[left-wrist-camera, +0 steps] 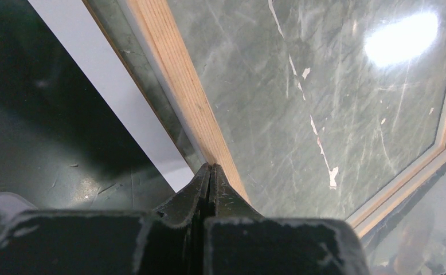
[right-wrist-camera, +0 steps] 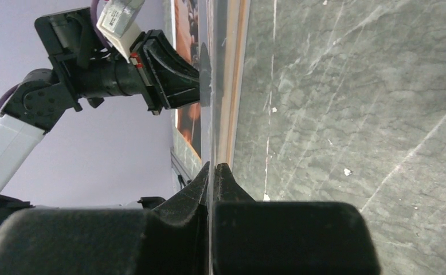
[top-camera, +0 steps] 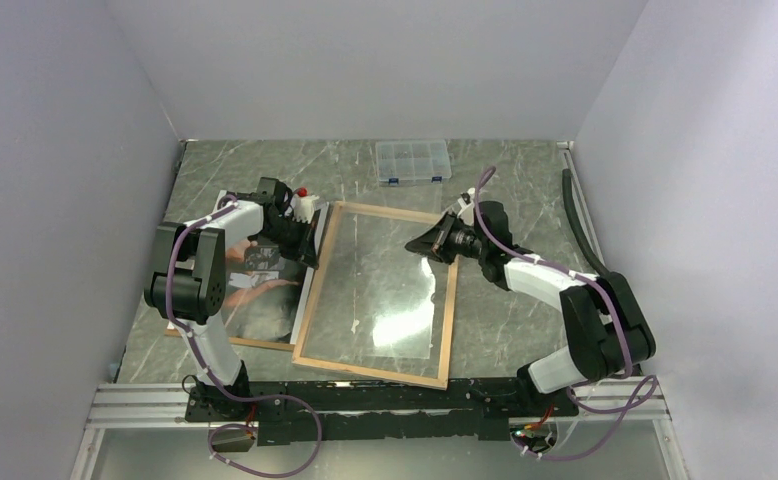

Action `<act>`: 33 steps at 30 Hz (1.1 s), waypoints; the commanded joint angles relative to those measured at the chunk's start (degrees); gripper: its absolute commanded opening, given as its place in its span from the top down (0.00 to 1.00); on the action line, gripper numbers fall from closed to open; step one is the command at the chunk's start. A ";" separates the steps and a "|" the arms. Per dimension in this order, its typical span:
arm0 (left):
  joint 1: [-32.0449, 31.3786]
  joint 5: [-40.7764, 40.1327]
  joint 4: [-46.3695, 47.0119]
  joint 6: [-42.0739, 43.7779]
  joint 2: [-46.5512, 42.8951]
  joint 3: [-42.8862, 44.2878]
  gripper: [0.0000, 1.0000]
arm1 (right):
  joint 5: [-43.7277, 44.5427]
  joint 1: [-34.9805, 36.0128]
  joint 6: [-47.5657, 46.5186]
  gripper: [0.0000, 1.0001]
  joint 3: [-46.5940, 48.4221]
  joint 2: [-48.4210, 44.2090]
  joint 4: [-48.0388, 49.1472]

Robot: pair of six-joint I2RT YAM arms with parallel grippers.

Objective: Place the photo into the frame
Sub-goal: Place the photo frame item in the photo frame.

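Lying wood-side up on the table (top-camera: 505, 330), the frame (top-camera: 370, 368) is still without its clear pane (top-camera: 380, 290).
The photo (top-camera: 260, 300) lies outside, just beside its left border; left gripper (top-camera: 313, 250), pressed together, meets that border; right gripper holds the clear pane above the frame; compartment box (top-camera: 412, 161) contents unreadable.

The frame (top-camera: 316, 285) lies mid-desk (top-camera: 505, 330), light-wood back up, clear pane not yet in place, turned slightly askew. The photo (top-camera: 261, 305) lies picture-up at the left, its right edge along the frame's left rail.
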 commanded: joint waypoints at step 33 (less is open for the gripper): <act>-1.87 0.69 -2.48 0.61 0.77 -1.80 0.97 | 12.77 -3.06 -20.85 0.08 7.55 1.12 -31.40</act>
